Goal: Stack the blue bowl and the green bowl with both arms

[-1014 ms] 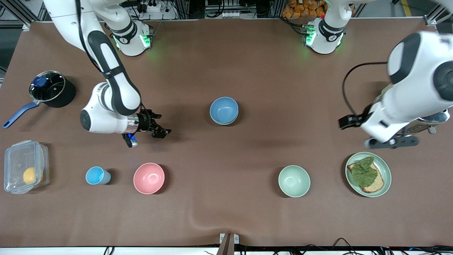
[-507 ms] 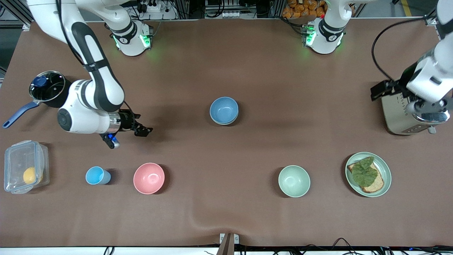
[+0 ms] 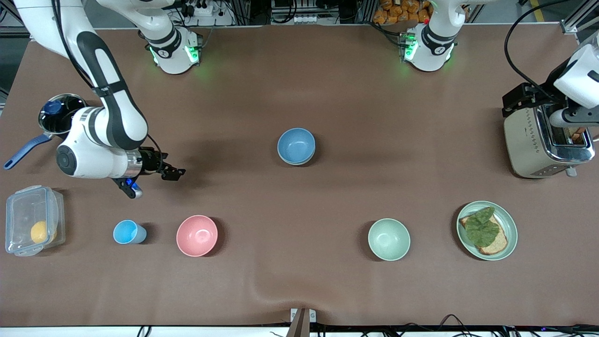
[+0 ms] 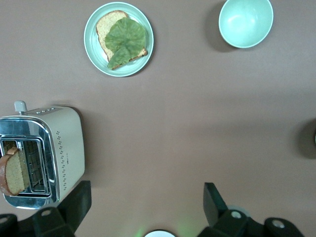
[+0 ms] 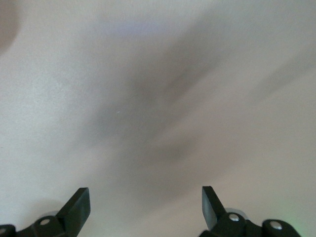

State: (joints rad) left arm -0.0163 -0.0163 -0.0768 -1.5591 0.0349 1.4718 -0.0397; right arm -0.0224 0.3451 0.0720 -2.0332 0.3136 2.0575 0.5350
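Brown worktop [image 3: 299,281] in the front view, with the blue bowl [image 3: 296,144] at its middle, well apart from both sets of jaws. Not nested in the green bowl [image 3: 297,163], which stands on its own, nearer the front and to the right. So stacking is still to be done. Right jaws on the right arm [image 3: 100,150] low over bare worktop, the blue bowl off toward the left arm's end from them. Left jaws on the left arm [image 3: 578,77] up over the toaster [image 3: 538,150], the blue bowl off toward the right arm's end from them. Right jaws the nearer pair. Round bowls, so no long axis to line up with.

Left wrist view: left jaws spread wide, nothing between them, touching nothing. Out ahead of them a pale green bowl [image 4: 246,22] and a green plate [image 4: 94,49] with bread and a leaf; close beside one finger, the toaster with a slice in its slot. No clear sight of the blue bowl here.

Right wrist view: right jaws also released – wide apart and empty. Only smeared worktop ahead; no bowl to be made out.
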